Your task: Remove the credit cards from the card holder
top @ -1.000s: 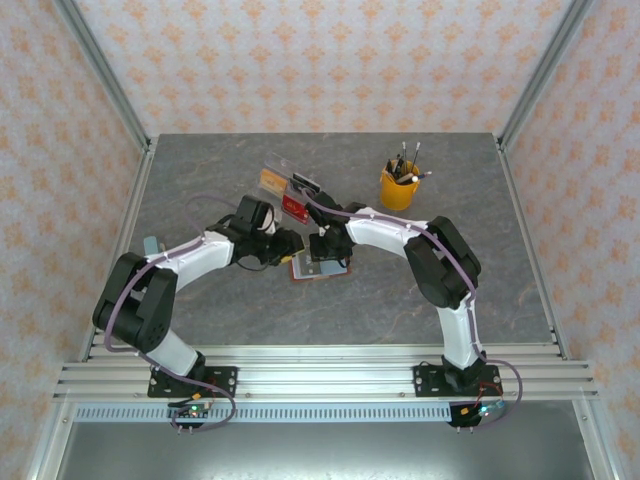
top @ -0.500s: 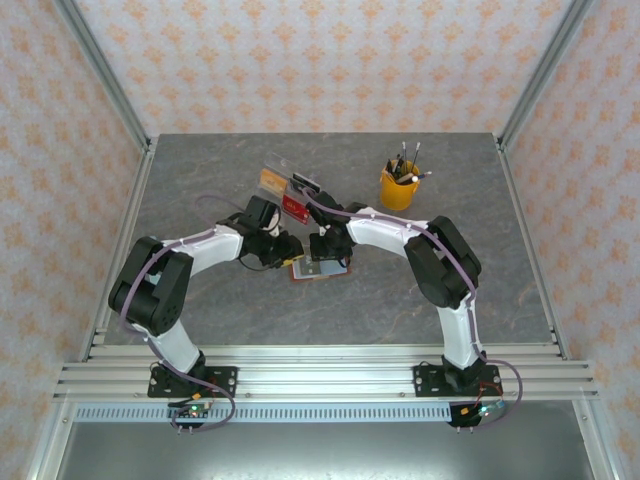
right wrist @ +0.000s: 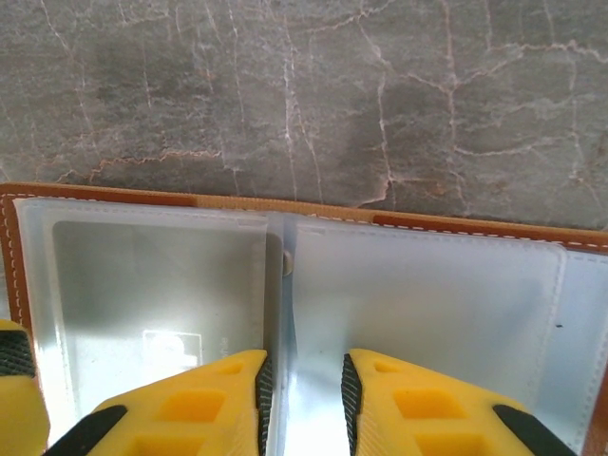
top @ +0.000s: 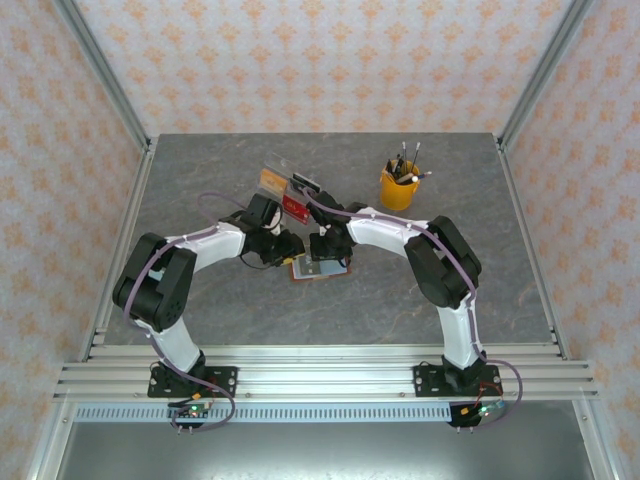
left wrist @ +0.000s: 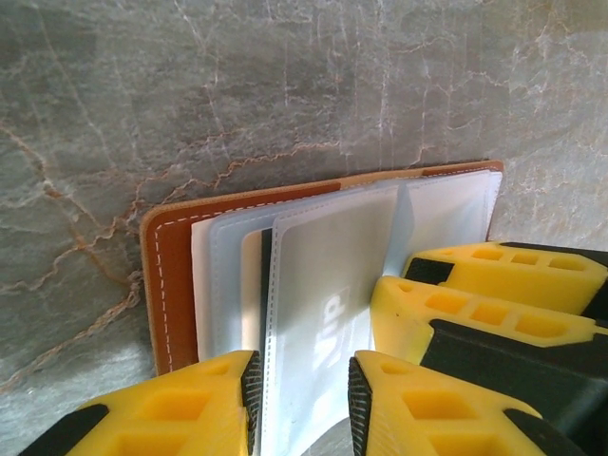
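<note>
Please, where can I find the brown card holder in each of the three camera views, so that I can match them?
Top external: the card holder lies near the middle of the table.
Left wrist: the card holder is low in the centre, lying open, with the left hand over its pockets.
Right wrist: the card holder spans the lower half, with the right hand over its fold.
Shared landmark: the grey veined table.
</note>
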### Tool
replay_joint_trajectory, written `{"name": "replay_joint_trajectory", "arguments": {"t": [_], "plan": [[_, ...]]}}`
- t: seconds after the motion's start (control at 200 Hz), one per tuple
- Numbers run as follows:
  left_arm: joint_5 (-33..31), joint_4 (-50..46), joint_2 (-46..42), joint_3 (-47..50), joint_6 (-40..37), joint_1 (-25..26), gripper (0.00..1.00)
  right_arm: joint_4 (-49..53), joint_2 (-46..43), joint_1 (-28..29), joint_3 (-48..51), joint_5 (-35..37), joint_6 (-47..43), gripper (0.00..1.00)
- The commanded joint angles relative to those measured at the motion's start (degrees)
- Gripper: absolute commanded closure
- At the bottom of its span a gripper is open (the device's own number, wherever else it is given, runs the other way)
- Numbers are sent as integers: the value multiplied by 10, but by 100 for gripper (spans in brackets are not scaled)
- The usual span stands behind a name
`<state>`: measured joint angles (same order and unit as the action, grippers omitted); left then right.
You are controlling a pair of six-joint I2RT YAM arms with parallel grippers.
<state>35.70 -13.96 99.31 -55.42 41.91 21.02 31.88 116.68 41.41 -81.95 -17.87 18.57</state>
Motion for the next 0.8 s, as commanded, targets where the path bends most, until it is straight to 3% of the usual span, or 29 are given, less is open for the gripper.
{"name": "replay_joint_trajectory", "arguments": {"t": [0.0,0.22,0.405,0.796], "plan": [[2,-7,13,-12,-10,7,66,4,16,-4,20,3,3,72],[6,-4,19,-15,-12,11,67,4,16,-4,19,0,4,72],[12,1,16,-15,-10,12,73,4,14,-4,18,-1,3,72],[-35,-46,-14,-14,-32,12,97,-12,-47,-6,21,-11,15,70]]}}
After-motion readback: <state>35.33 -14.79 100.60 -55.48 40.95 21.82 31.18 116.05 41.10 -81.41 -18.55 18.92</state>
